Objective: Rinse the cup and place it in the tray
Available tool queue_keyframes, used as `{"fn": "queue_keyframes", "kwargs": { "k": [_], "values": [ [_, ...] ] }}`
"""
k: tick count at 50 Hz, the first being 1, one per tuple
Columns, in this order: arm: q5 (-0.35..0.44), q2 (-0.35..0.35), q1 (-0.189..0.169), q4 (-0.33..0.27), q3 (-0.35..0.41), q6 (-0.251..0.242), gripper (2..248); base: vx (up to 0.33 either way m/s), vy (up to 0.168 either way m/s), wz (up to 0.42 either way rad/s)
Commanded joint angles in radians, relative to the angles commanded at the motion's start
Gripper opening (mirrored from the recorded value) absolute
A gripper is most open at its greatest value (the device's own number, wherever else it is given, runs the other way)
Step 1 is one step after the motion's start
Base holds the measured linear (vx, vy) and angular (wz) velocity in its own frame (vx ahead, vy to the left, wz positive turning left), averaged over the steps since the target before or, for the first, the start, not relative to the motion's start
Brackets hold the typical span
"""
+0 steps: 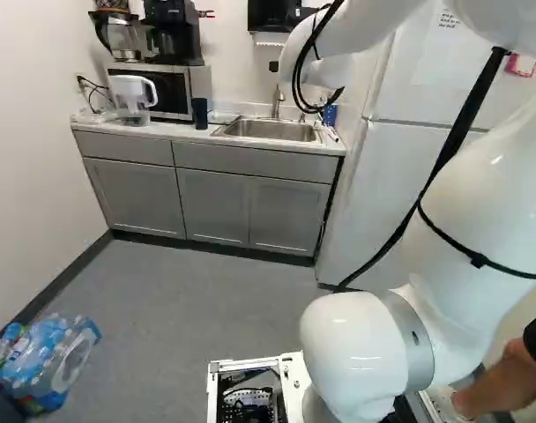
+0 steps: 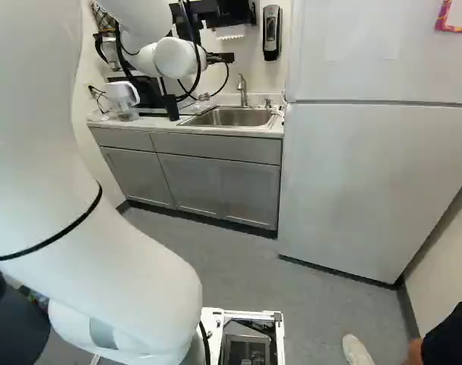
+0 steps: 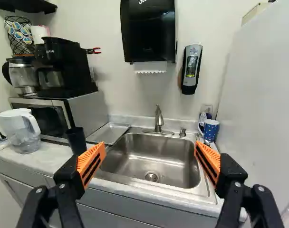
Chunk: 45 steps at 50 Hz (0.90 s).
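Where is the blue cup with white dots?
In the wrist view, the cup stands by the back corner of the sink, on the fridge side.

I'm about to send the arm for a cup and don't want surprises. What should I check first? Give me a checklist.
1. Gripper open, nothing between its fingers: ok.
2. Hands away from the arm: not ok, a person's hand is close beside it.
3. Which cup is meant: cannot tell, dotted mug or dark tumbler.
4. Tray in sight beside the sink: ok.
5. Water running from the faucet: not ok, no stream shows.
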Motion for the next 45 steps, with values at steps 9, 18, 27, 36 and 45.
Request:
{"fn": "queue_keyframes", "kwargs": {
  "k": [9, 18, 27, 36, 45],
  "values": [
    [0.0, 0.0, 0.0, 0.0, 0.0, 0.0, 247, 0.059, -0.004, -0.01],
    [0.0, 0.0, 0.0, 0.0, 0.0, 0.0, 247, 0.086, -0.002, -0.01],
    [0.0, 0.0, 0.0, 0.0, 0.0, 0.0, 247, 0.121, -0.026, -0.011],
    [0.0, 0.0, 0.0, 0.0, 0.0, 0.0, 247, 0.147, -0.038, -0.023],
    [0.0, 0.0, 0.0, 0.0, 0.0, 0.0, 247, 0.161, -0.045, -0.028]
  ]
}}
